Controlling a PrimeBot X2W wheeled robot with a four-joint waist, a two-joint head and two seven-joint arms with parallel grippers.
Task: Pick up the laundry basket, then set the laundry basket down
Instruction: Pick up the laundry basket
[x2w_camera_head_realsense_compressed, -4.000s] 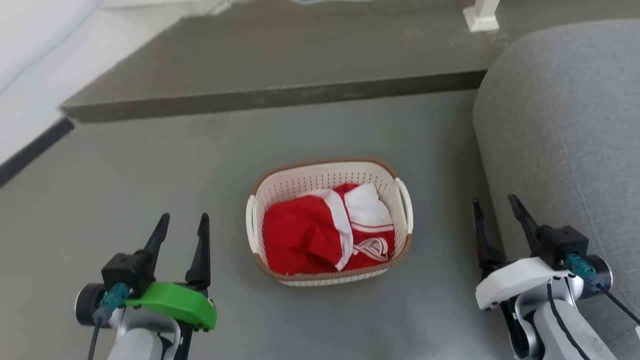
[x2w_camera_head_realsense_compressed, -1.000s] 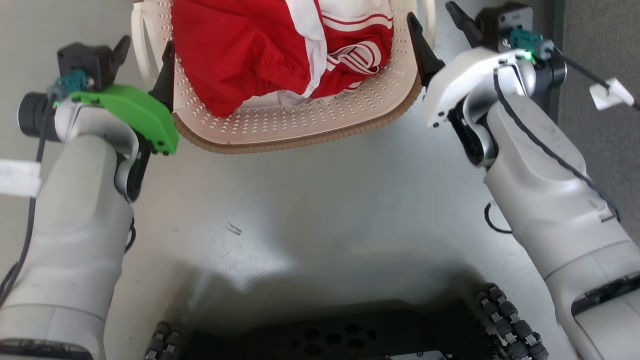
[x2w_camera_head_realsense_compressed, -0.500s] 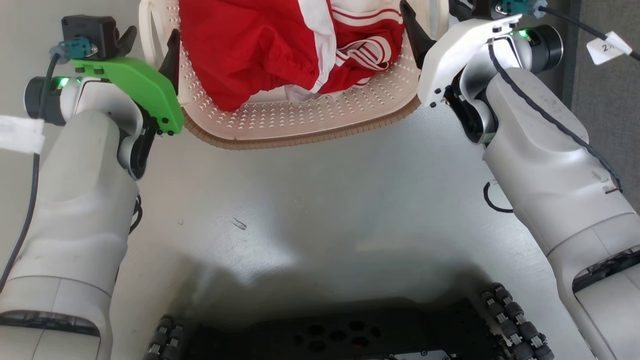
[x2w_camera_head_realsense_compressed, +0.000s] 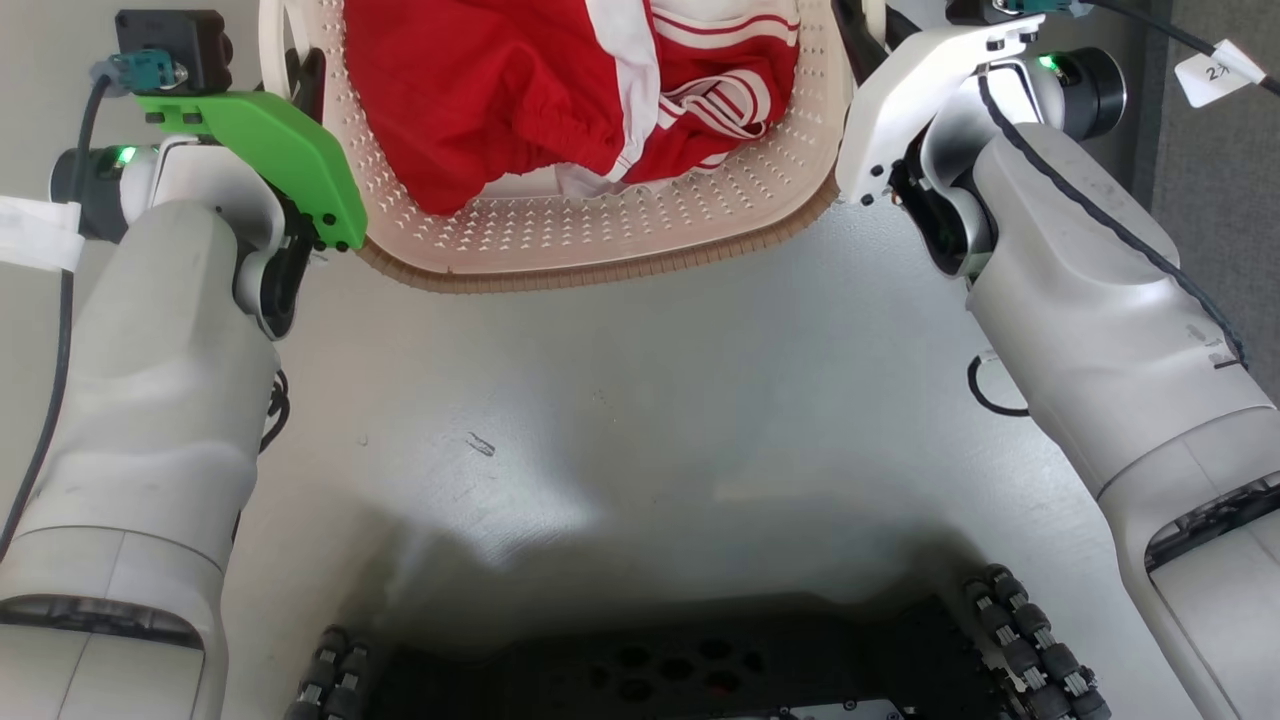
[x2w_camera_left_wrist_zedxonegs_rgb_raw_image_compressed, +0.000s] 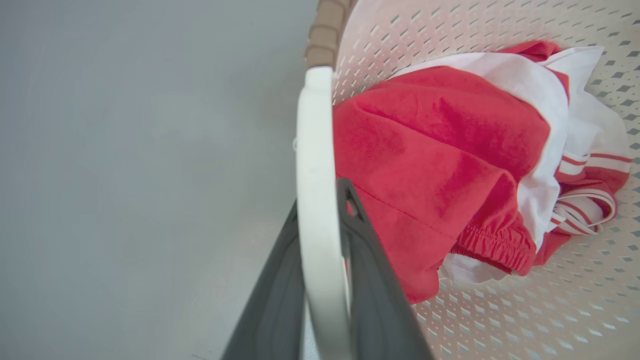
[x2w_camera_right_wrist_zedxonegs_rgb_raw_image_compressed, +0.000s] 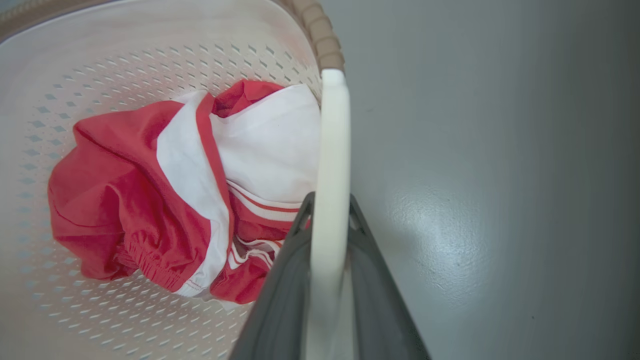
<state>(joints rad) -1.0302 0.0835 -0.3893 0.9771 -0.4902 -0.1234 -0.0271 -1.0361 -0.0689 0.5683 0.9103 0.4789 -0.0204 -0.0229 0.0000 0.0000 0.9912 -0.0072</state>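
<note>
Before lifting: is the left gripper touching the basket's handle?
Touching. Left wrist view: the left gripper pinches the handle of the laundry basket between both fingers.

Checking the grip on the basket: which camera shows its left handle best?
The left wrist view: the left handle runs close-up between the jaws of the left gripper, one on each side. The head view catches a sliver of it beside the green cover. The right wrist view shows the right handle instead.
</note>
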